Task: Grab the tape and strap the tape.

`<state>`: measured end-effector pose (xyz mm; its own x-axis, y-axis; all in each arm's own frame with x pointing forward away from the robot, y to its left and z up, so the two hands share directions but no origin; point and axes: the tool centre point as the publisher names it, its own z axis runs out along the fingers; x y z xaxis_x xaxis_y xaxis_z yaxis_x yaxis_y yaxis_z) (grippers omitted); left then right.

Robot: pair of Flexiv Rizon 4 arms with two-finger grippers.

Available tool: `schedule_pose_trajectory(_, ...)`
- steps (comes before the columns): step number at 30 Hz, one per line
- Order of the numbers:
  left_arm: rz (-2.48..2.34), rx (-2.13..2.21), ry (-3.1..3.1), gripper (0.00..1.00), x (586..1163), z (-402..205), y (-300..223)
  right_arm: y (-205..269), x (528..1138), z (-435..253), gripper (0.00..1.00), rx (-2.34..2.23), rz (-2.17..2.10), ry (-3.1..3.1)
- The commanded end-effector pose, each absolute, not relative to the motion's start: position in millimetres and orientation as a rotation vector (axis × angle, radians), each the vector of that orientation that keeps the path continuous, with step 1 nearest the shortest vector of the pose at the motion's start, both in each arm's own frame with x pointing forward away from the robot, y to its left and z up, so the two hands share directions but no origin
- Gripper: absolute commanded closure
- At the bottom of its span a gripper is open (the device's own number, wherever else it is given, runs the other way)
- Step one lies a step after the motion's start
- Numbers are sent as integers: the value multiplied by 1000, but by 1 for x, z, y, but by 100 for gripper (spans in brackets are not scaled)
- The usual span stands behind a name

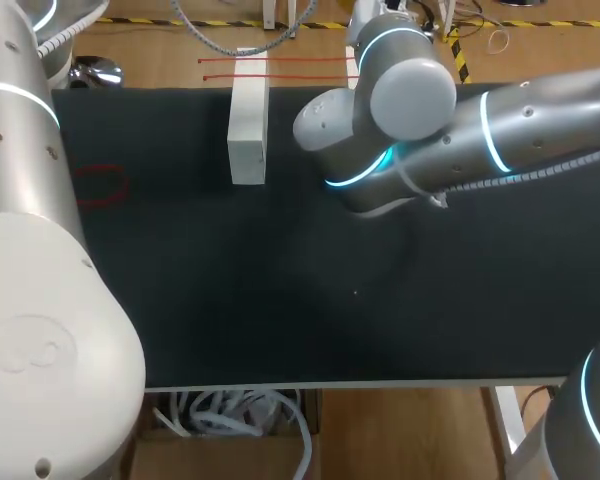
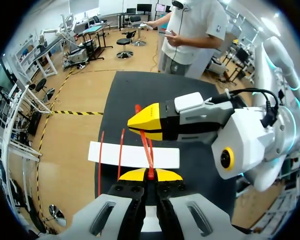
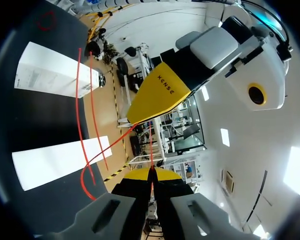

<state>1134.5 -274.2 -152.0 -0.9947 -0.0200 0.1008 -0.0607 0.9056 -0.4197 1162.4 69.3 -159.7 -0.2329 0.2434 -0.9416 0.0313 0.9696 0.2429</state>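
The tape is a thin red strap (image 2: 148,150). In the left wrist view my left gripper (image 2: 150,175) is shut on it, above a long white block (image 2: 110,154). My right gripper's yellow fingertip (image 2: 150,121) meets the same strap just ahead. The right wrist view shows my right gripper (image 3: 151,175) shut on the red strap (image 3: 151,150), with the left gripper's yellow fingertip (image 3: 157,97) close in front. From there the strap curves down in a loop (image 3: 85,182). In the head view my right arm (image 1: 400,120) hides both grippers.
A white block (image 1: 248,120) lies on the black table (image 1: 280,300) near its far edge. Two long red strap lines (image 1: 280,60) run across its far end. A small red loop (image 1: 102,185) lies at the table's left. A second white slab (image 3: 60,160) shows in the right wrist view.
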Motion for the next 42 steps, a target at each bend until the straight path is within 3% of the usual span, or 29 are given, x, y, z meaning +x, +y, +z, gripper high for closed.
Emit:
schedule_pose_trajectory(1,651,64,-2971,100,1136,-151,-275,70,1163,-158,100,202,198,1806)
schedule_pose_trajectory(42,651,64,-2971,100,1136,-151,-275,68,1159,-155,100,201,190,1804)
